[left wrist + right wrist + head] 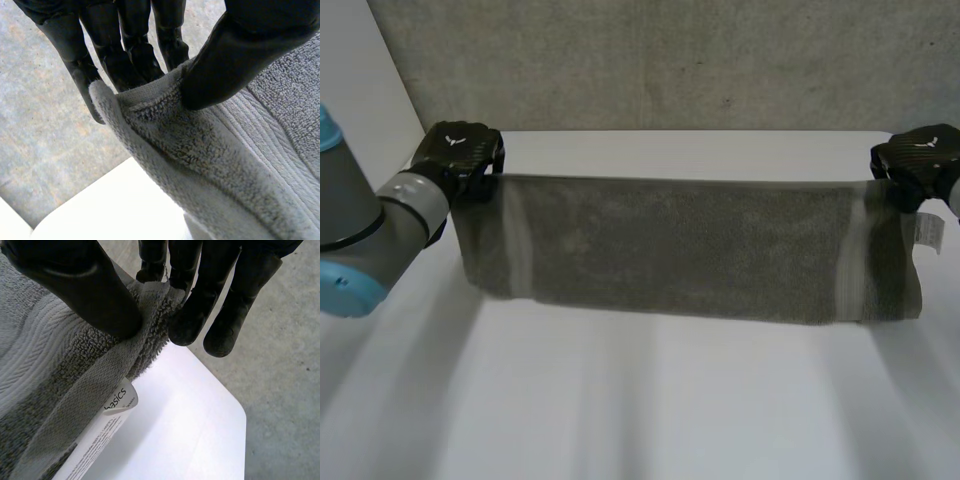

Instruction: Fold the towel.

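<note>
At the upper left of the frame, one top corner of the grey towel (pixel 680 245) is pinched between the thumb and fingers of the left hand (pixel 460 150). Across the middle, the towel is stretched taut over the white table (pixel 620 400), with a grey floor beyond. At the upper right, the other top corner is pinched by the right hand (pixel 917 160). Beside that hand a white label (pixel 928 232) is seen, on which "basics" can be read.

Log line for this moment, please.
grey terry towel: held stretched over white table | left hand: pinches top corner | right hand: pinches opposite top corner | white label: beside right hand
</note>
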